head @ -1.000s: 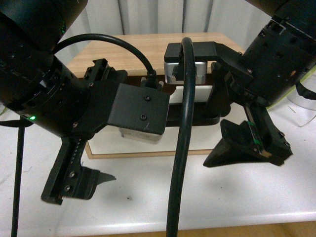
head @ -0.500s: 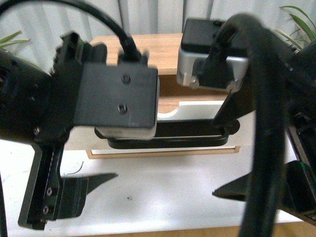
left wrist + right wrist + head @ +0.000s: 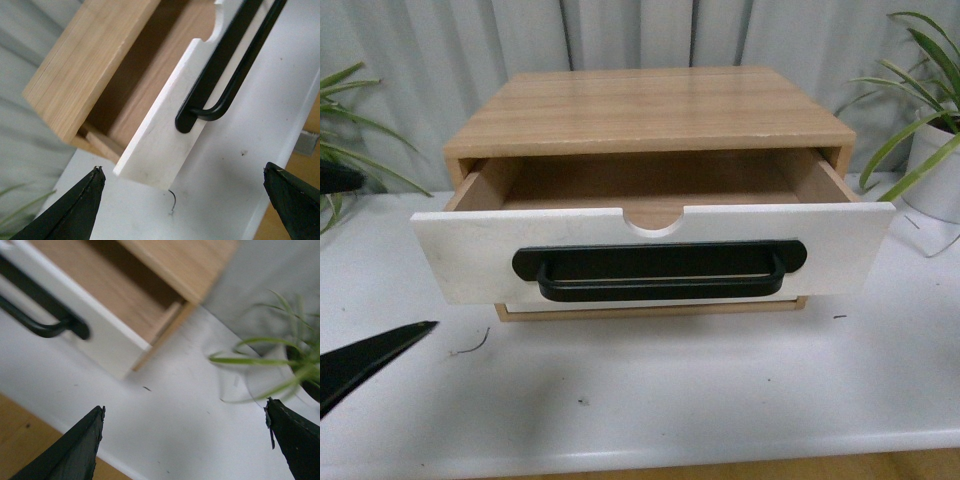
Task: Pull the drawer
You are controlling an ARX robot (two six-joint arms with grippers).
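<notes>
We see the drawer (image 3: 650,250) standing partly pulled out of the wooden cabinet (image 3: 650,105), its white front well forward of the cabinet's face and its light-wood sides and inner floor showing behind it. The half-round notch (image 3: 655,218) sits in the middle of the front's top edge, and the long black bar handle (image 3: 660,272) runs across the front just below it. Under the drawer a thin strip of a lower white front (image 3: 650,303) shows, set back against the cabinet. The cabinet rests on a white table (image 3: 720,390) before a grey curtain (image 3: 620,35). A potted plant (image 3: 920,110) stands to the right of the cabinet, and leaves of another plant (image 3: 350,150) reach in from the left. A small curl of dark wire (image 3: 470,348) lies on the table near the drawer's left corner. The left gripper (image 3: 182,169) hangs over the table in front of the drawer's left end with its two fingers (image 3: 80,205) spread wide, touching nothing (in the front view only one dark fingertip shows, at the lower left edge). The right gripper (image 3: 185,405) is likewise spread wide and holds nothing. Its wrist view, somewhat blurred, looks down on the table beside the drawer's right end and the plant.
</notes>
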